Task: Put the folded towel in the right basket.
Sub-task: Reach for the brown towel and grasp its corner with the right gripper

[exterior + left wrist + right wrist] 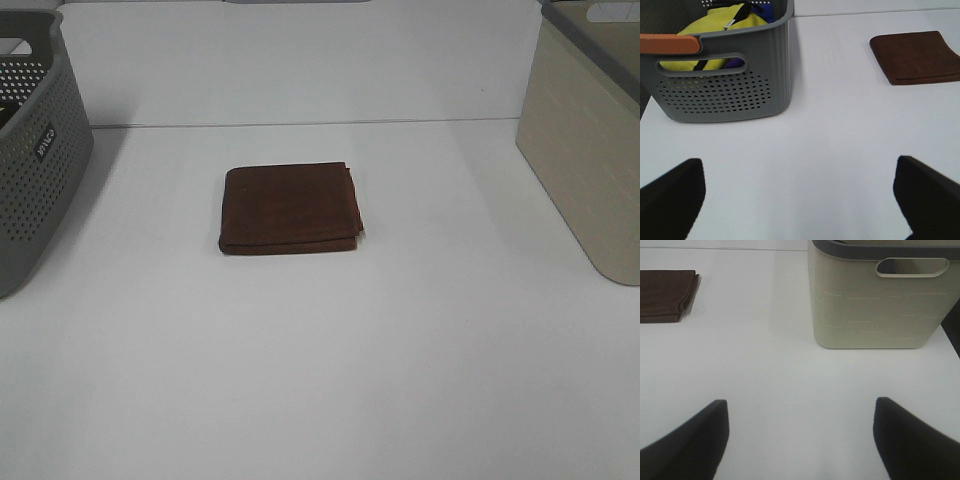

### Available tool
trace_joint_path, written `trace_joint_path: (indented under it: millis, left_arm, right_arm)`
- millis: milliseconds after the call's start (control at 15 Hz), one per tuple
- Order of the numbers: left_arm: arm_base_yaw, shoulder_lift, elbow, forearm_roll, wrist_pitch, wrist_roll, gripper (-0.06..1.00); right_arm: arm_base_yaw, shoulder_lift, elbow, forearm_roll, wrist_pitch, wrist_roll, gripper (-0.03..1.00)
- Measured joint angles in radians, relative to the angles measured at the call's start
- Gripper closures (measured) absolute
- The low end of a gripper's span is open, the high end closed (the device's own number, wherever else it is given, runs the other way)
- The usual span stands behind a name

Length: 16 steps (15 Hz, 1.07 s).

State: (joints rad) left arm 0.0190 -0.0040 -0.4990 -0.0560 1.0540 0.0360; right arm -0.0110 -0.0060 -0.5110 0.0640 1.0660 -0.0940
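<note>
Starting at our left gripper [800, 197], we see its 2 dark fingers [672, 200] spread wide apart over the white table [830, 130], holding nothing. Our right gripper [801, 437] looks alike: its 2 fingers [690, 440] are parted wide with nothing between them. Just ahead of the left fingers stands the grey perforated basket [725, 95] with a yellow cloth item [715, 30] inside. Further ahead, off toward the right arm's side, the folded brown towel [917, 57] lies flat on the table, well apart from that basket. Ahead of the right fingers stands the beige right basket [870, 305], upright, with a handle slot [911, 266] below its dark rim [840, 250]. The towel lies off toward the left arm's side, well apart from it and from both grippers.
</note>
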Motion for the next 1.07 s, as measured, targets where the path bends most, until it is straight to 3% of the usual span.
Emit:
trace_joint_path:
  millis: [1067]
  left_arm:
    - [0.0,0.0,0.0,0.0,0.0,0.0,-0.03]
  right_arm:
    - [0.0,0.0,0.0,0.0,0.0,0.0,0.21]
